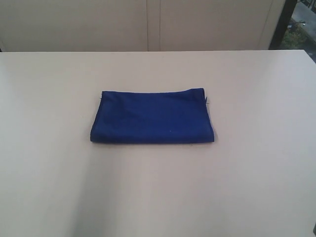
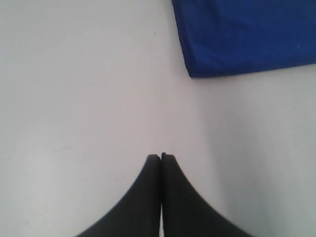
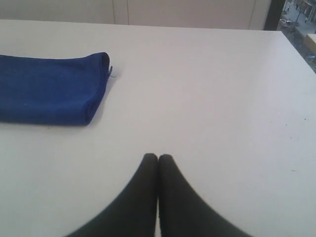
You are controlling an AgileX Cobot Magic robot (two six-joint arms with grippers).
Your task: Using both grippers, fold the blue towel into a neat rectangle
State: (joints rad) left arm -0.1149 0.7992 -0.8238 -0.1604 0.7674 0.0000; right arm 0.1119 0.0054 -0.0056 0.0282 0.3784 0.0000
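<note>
- Now shows the blue towel [image 1: 153, 117] folded into a flat rectangle, lying about the middle of the pale table [image 1: 158, 192], long side running left to right.
- Keeps all four edges fairly straight, with the near edge a little wider than the far one in the exterior view.
- Reveals a rounded, doubled edge on the towel's right side in the right wrist view [image 3: 49, 89].
- Catches a small loose thread [image 3: 112, 73] sticking out at the far right corner of the cloth.
- Places the left gripper [image 2: 161, 157] over bare tabletop, black tips pressed flat together, pinching nothing.
- Frames one corner of the towel [image 2: 247, 34] in the left wrist view, well apart from those tips.
- Places the right gripper [image 3: 158, 157] likewise over bare table to the right of the towel, tips pressed together and clasping nothing, well apart from the cloth.
- Sets pale wall panels [image 1: 148, 24] behind the table's far edge.
</note>
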